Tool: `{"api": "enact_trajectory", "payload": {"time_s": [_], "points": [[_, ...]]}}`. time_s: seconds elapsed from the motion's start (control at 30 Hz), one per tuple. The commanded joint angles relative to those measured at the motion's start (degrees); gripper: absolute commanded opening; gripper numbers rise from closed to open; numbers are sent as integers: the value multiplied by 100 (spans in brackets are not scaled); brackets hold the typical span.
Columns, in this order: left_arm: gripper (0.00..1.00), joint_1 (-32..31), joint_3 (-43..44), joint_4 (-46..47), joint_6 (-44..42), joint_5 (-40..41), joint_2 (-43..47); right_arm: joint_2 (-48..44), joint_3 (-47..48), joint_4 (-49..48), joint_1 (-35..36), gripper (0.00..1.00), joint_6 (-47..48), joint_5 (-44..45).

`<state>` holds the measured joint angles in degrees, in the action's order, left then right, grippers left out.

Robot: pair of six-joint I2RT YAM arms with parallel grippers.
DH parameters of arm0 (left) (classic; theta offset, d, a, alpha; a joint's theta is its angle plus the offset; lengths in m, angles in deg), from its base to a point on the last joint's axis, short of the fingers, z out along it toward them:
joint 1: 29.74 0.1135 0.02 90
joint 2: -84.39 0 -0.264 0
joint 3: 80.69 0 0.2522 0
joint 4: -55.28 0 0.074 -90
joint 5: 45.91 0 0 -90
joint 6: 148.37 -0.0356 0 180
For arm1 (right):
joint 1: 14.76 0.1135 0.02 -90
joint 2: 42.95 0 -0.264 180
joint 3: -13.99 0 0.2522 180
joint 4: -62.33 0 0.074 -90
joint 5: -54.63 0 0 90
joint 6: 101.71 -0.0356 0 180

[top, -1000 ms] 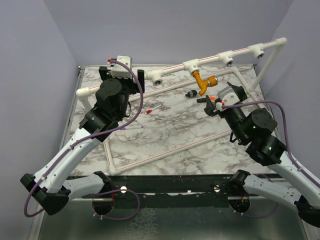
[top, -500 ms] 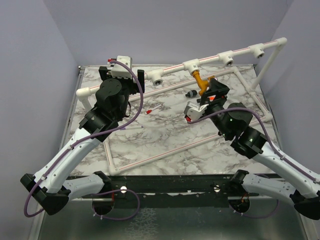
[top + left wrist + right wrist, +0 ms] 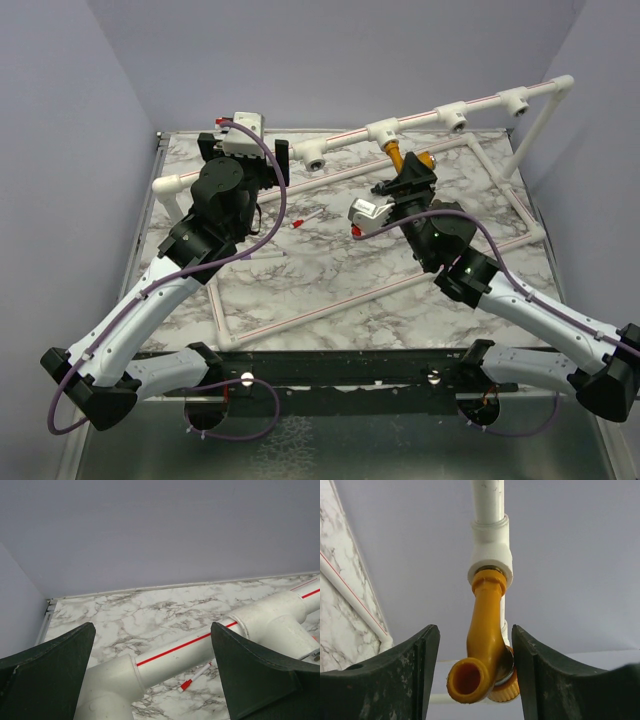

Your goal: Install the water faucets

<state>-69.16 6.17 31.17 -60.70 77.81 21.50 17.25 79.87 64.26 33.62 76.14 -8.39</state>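
A mustard-orange faucet (image 3: 403, 160) with a bent spout sits in a white tee socket (image 3: 384, 130) on the raised pipe rail. In the right wrist view the faucet (image 3: 485, 645) hangs from the socket (image 3: 490, 550) with its spout mouth facing the camera. My right gripper (image 3: 407, 181) (image 3: 475, 630) is open, with its jaws on either side of the faucet. The right finger (image 3: 545, 680) is next to the faucet's knob and the left finger stands apart from it. My left gripper (image 3: 247, 165) (image 3: 152, 630) is open and held above the white red-striped pipe (image 3: 190, 647) at the back left.
Empty tee sockets (image 3: 317, 157) (image 3: 455, 118) (image 3: 516, 100) sit along the rail. A thin white red-tipped stick (image 3: 307, 217) (image 3: 199, 676) lies on the marble table (image 3: 330, 270). A small black part (image 3: 382, 187) lies by the right gripper. A flat pipe frame (image 3: 300, 318) lies on the table.
My right arm has swung left and rolled over, and its open jaws now stand around the mounted faucet. The left arm has not moved.
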Motion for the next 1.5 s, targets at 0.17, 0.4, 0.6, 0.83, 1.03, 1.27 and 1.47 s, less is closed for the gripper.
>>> {"api": "enact_trajectory", "payload": {"time_s": [0.17, 0.4, 0.6, 0.83, 1.03, 1.27, 1.47], "points": [[99, -71, -327, -1145, 62, -93, -228, 220, -158, -396, 22, 31, -159, 728], [99, -98, -319, -1136, 42, -67, -296, 317, 131, -253, 29, 1, -2343, 559], [99, -110, -314, -1136, 22, -54, -304, 356, 293, -337, 23, 1, -4678, 428], [99, -129, -327, -1129, 17, 30, -277, 239, 204, -652, 22, 0, -7779, 596], [99, -166, -348, -1110, 13, 32, -241, 202, 14, -791, 22, 0, -10349, 844], [99, -189, -384, -1101, 4, 26, -189, 5, -256, -898, 22, 1, -12854, 1076], [99, -221, -410, -1092, 12, 38, -172, -212, -565, -295, 22, 1, -16172, 1372]]}}
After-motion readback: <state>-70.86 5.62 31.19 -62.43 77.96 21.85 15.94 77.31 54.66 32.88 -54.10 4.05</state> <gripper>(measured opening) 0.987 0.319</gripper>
